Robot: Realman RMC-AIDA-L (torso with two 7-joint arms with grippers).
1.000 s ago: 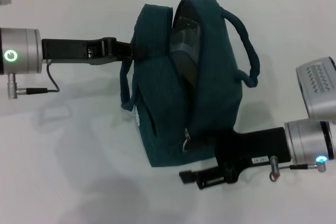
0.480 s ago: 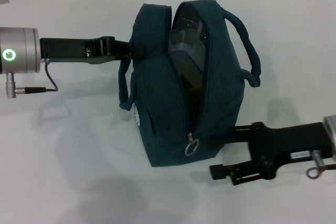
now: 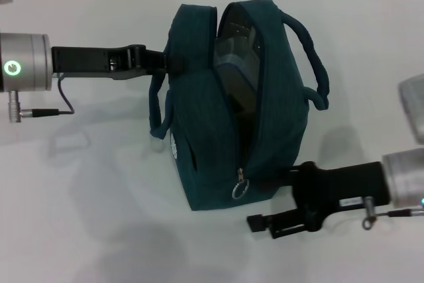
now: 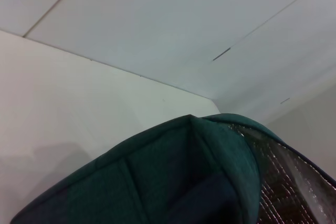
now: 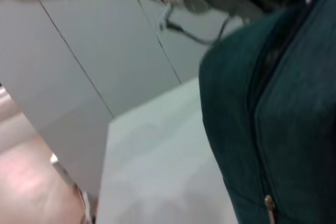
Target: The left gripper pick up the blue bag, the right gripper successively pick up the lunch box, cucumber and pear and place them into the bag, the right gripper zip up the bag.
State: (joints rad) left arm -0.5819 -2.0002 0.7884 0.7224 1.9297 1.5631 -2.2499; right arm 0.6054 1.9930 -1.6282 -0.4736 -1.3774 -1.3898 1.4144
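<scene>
blue bag (image 3: pixel 225 117) on white table (image 3: pixel 99 217), grey wall (image 4: pixel 173 19) behind.

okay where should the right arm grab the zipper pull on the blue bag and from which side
Probably the silver ring of the zipper pull, hanging free at the near end of the blue bag. Come in from the robot's right, where the right end effector sits low beside the bag; the left end effector grips the far edge.

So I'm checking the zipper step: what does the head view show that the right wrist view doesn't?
Only the head view shows the right gripper beside the bag's near end, the silver ring pull and the lunch box inside the unzipped opening. Only the right wrist view shows the floor beyond the table edge. Both show the blue bag, its zipper line, and the left gripper at the bag's far end.
</scene>
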